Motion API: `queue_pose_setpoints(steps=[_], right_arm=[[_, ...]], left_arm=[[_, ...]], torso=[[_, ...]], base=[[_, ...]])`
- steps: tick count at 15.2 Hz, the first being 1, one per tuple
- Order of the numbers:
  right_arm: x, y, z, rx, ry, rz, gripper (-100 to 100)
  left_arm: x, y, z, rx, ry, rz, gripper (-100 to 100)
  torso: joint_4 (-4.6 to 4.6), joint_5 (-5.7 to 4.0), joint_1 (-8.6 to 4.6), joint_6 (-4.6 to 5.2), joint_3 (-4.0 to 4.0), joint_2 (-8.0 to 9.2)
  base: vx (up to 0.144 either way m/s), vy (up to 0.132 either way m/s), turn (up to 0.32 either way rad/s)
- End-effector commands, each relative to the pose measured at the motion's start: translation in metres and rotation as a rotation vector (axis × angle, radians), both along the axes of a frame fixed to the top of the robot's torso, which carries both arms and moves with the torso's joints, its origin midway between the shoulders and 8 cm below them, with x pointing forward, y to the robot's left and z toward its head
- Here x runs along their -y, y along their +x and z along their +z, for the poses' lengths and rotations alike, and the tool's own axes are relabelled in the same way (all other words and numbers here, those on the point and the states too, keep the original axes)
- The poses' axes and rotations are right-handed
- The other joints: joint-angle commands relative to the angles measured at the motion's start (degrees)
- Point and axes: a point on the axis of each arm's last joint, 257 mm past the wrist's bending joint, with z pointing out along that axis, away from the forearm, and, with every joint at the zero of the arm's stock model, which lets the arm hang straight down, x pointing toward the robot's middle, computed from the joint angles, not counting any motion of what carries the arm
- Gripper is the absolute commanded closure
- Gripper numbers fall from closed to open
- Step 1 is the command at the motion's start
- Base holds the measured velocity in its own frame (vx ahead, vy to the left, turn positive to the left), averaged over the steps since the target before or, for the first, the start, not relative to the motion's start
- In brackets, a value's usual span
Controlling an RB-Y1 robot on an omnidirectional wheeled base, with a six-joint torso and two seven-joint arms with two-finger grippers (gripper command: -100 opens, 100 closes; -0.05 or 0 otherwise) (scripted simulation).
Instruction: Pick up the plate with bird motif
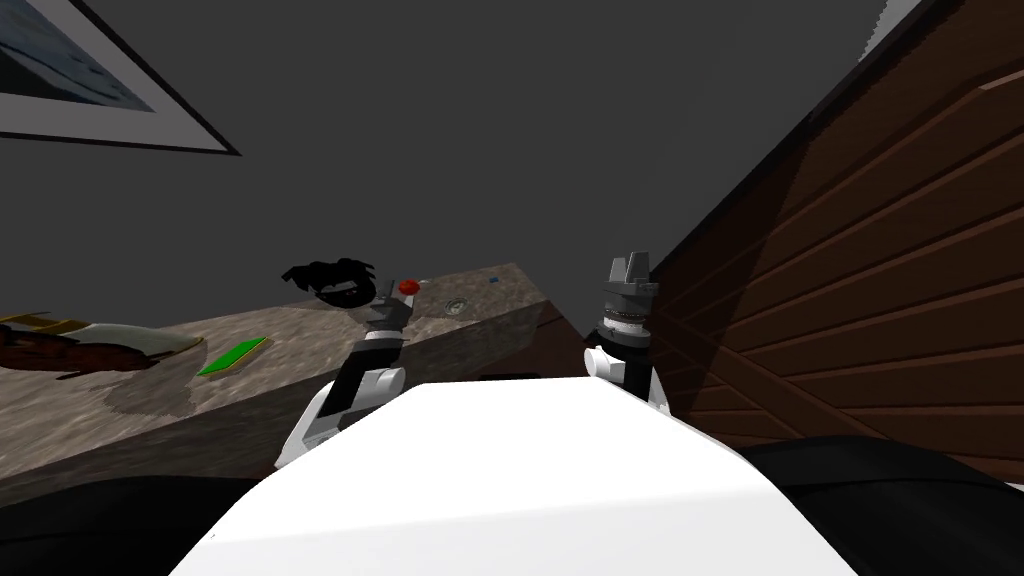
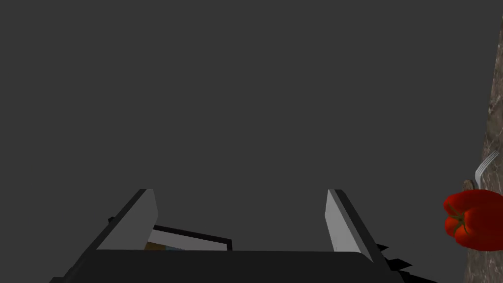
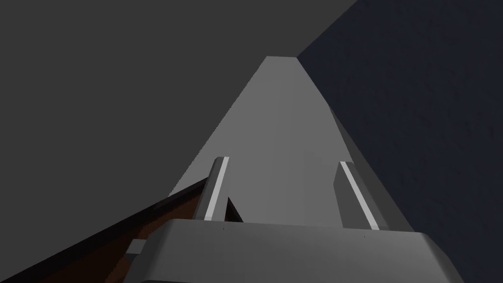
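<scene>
The left forearm (image 1: 345, 400) is built of white shells broken by dark joints and a grey band. The right forearm (image 1: 622, 345) is ringed in ribbed grey above a white cuff. The left end effector (image 2: 240, 191) is made of two thin light grey blades on a dark box. The box of the right end effector (image 3: 283, 161) is rendered grey, and its blades are pale-striped.

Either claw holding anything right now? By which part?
Nothing is held. The left claw is open and empty, near the red bell pepper on the mottled stone counter; the right claw is open and empty too.
</scene>
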Motion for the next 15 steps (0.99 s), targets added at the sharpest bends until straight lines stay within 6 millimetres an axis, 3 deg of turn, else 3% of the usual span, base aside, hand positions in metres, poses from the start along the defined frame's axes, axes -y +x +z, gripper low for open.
queue_pose_setpoints(steps=[1,6,8,11,15], right_arm=[[0.0,0.0,0.0,0.0,0.0,0.0,0],[0.0,0.0,0.0,0.0,0.0,0.0,0],[0.0,0.0,0.0,0.0,0.0,0.0,0],[0.0,0.0,0.0,0.0,0.0,0.0,0],[0.0,0.0,0.0,0.0,0.0,0.0,0]], left_arm=[[-0.004,0.0,-0.006,-0.027,-0.008,0.01,-100],[-0.037,-0.001,-0.026,-0.124,-0.051,0.071,-100],[-0.039,0.0,-0.033,-0.15,-0.057,0.077,-100],[-0.06,-0.004,-0.045,-0.205,-0.093,0.122,-100],[-0.074,-0.007,-0.061,-0.265,-0.123,0.155,-100]], torso=[[0.0,0.0,0.0,0.0,0.0,0.0],[0.0,0.0,-0.02,0.0,0.0,0.01],[-0.01,-0.02,-0.07,0.0,-0.02,-0.03],[0.0,0.0,0.02,0.0,0.0,0.0],[0.0,0.0,0.01,-0.01,0.01,0.01]], base=[[0.029,-0.04,-0.014],[0.04,-0.056,-0.086],[0.043,-0.056,-0.045],[0.044,-0.05,-0.087],[0.043,-0.049,-0.057]])
